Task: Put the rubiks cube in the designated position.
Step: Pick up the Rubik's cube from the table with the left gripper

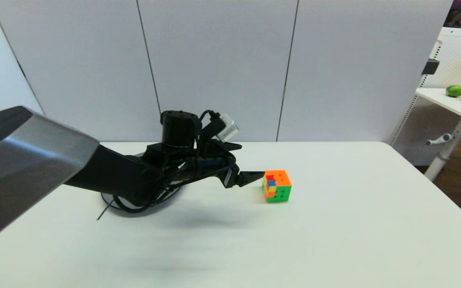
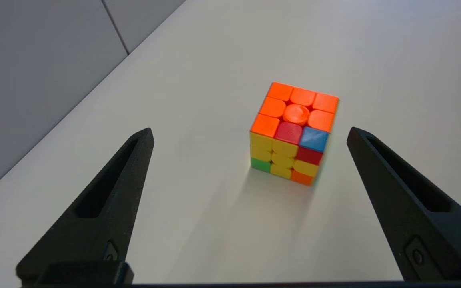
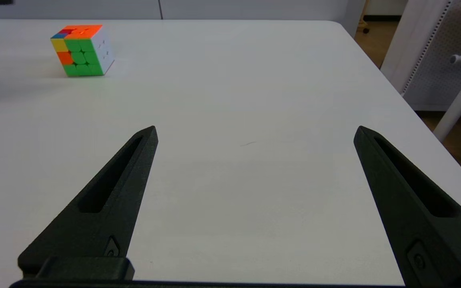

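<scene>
The rubiks cube (image 1: pixel 277 186) stands on the white table (image 1: pixel 334 224), orange face up, with green and mixed yellow, red and blue squares on its sides. My left gripper (image 1: pixel 254 178) reaches in from the left, its fingertip just short of the cube's left face. The left wrist view shows that gripper (image 2: pixel 250 130) open, with the cube (image 2: pixel 294 132) a little ahead of the tips and nearer one finger. My right gripper (image 3: pixel 255 128) hangs open over bare table, far from the cube (image 3: pixel 81 50), and is out of the head view.
A dark round rim, likely a plate (image 1: pixel 112 206), lies on the table under my left arm, mostly hidden by the arm and its cables. Grey panels close off the back. A side table (image 1: pixel 450 102) with fruit stands off to the right.
</scene>
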